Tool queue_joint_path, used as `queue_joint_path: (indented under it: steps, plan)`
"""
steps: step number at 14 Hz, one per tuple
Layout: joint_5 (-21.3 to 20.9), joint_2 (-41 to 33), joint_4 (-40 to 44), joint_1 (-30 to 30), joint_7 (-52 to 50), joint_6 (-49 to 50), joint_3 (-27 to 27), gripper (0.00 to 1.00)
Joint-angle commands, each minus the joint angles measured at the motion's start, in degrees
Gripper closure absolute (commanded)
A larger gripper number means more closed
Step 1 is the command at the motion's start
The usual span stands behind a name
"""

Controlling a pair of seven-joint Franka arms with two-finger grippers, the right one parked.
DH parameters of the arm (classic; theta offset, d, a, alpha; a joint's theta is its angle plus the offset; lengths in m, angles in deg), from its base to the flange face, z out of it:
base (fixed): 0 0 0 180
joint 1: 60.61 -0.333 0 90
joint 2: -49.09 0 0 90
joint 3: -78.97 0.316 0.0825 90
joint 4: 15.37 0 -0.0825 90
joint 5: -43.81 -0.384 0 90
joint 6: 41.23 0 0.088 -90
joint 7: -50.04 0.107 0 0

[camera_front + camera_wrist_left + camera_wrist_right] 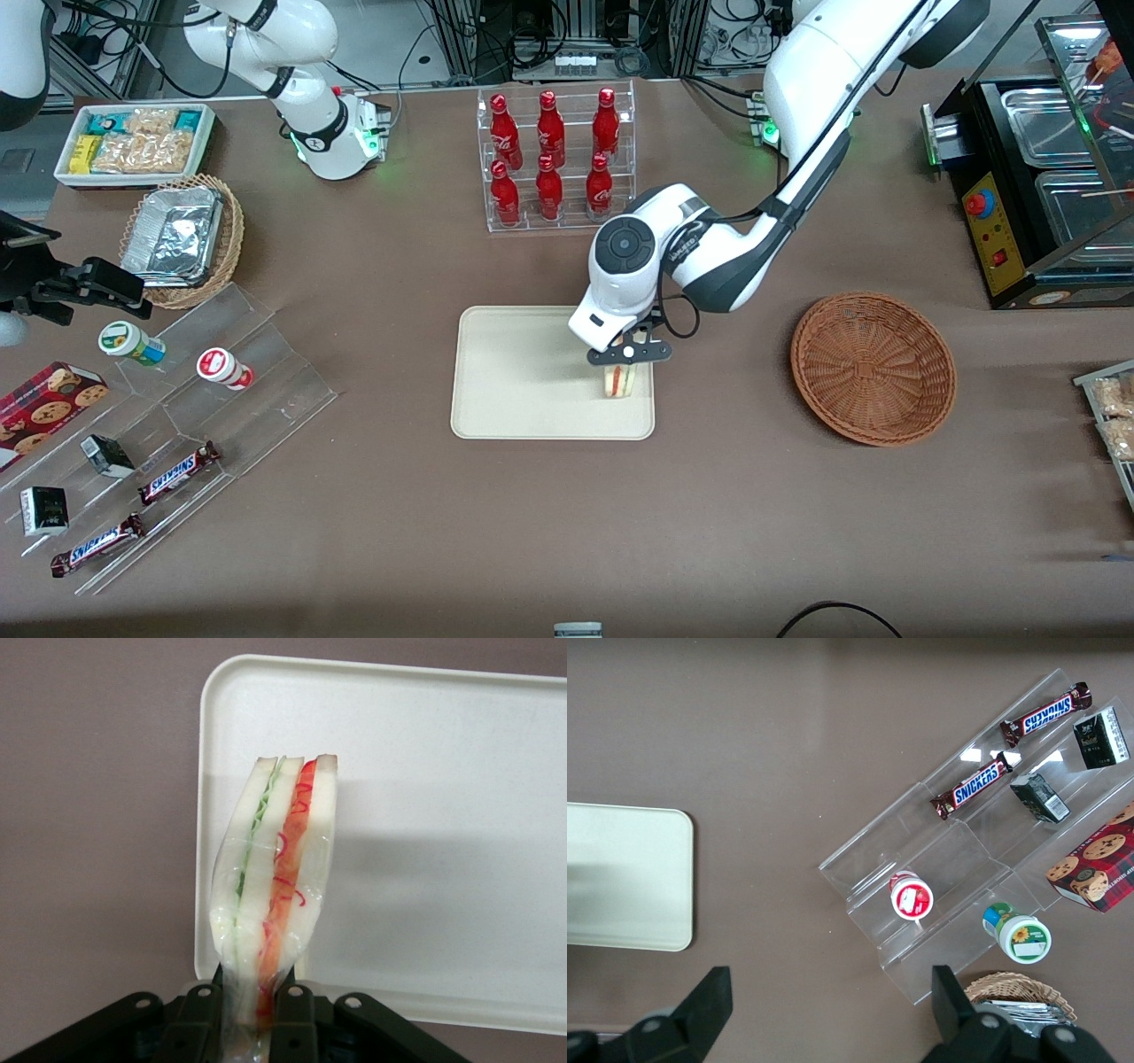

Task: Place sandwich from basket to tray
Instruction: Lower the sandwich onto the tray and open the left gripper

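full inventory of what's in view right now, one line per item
sandwich: 1, cream with red and green filling, held over tray
tray: 1, cream, table centre
basket: 1, reddish-brown wicker, empty, toward working arm's end
cola bottles: 6, red, clear rack
Snickers bars: 2, brown, clear stand
foil trays: silver, in tan basket
snack bin: 1, white
gripper: 1, black, shut on sandwich above tray

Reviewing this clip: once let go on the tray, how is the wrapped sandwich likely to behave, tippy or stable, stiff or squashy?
The sandwich stands on a narrow edge over the tray, so it will probably topple flat when the tool opens. Its clear wrap looks slick and crinkly, so it may slide. The soft bread likely dents under a firm squeeze.
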Motion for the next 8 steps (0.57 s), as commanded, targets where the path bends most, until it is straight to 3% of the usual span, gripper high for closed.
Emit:
queue_joint_path:
  steps: [1,6,8]
  plan:
    - [-2.5,2.3,1.8,3.1,-2.3,-0.6,2.1,0.79]
    - [-2.9,4.7,2.0,7.4,-4.7,-4.0,6.4,0.75]
    - [-2.9,5.4,2.3,7.5,-4.8,-4.0,6.5,0.61]
